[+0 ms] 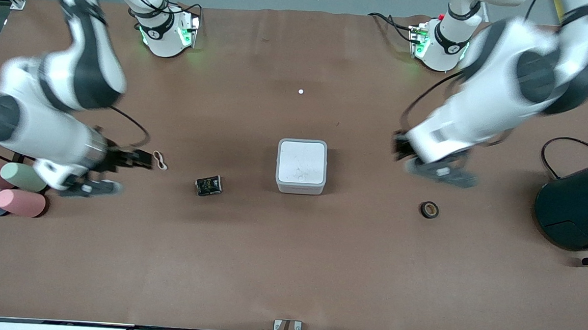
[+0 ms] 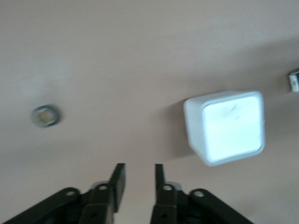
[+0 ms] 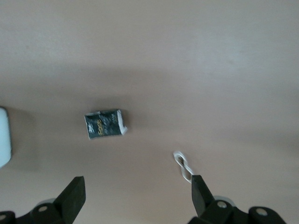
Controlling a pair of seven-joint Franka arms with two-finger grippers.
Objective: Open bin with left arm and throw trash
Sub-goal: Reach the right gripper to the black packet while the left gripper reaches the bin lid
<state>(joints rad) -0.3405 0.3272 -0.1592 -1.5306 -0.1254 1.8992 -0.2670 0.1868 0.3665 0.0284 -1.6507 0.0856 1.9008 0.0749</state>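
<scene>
The white square bin [image 1: 301, 166] sits mid-table with its flat lid shut. The black foil packet [image 1: 208, 185] lies beside it toward the right arm's end, and the white rubber-band loop [image 1: 160, 160] lies farther that way. The black tape ring [image 1: 429, 209] lies toward the left arm's end. My left gripper [image 1: 402, 147] hangs over bare table between the bin and the tape ring. It is open and empty [image 2: 139, 175], with the bin [image 2: 229, 127] and ring [image 2: 46, 115] in its view. My right gripper [image 1: 140, 159] is wide open [image 3: 137, 191] beside the rubber band [image 3: 183, 165], with the packet [image 3: 105, 123] ahead.
Several pastel cylinders [image 1: 6, 188] lie at the right arm's end of the table. A big dark teal cylinder [image 1: 577, 208] with a black cable stands at the left arm's end. A tiny white speck [image 1: 300, 91] lies near the bases.
</scene>
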